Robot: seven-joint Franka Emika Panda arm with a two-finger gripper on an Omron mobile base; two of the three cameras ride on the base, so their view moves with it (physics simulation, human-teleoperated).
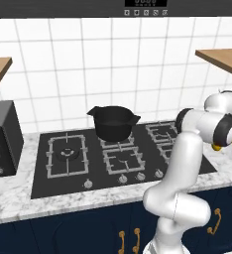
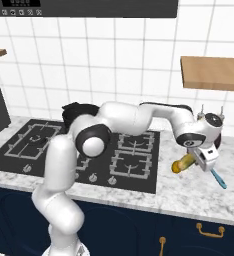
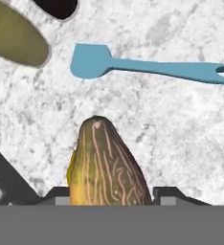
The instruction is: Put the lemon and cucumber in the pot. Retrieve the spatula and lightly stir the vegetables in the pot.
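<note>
The gripper (image 2: pixel 193 161) has its jaws half closed around the cucumber (image 3: pixel 106 165), lifted off the counter (image 3: pixel 181 134) for carrying. The spatula (image 3: pixel 147 67) lies at 12 o'clock beyond it. The pot (image 1: pixel 113 121) waits on the stove's (image 1: pixel 63 173) rear burner.

yellow-green cucumber (image 3: pixel 106 165) lifted above counter; teal spatula (image 3: pixel 147 66) flat beside.

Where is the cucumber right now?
The cucumber is held in the end effector just above the marble counter, right of the stove, with the spatula lying on the counter beside it.
</note>
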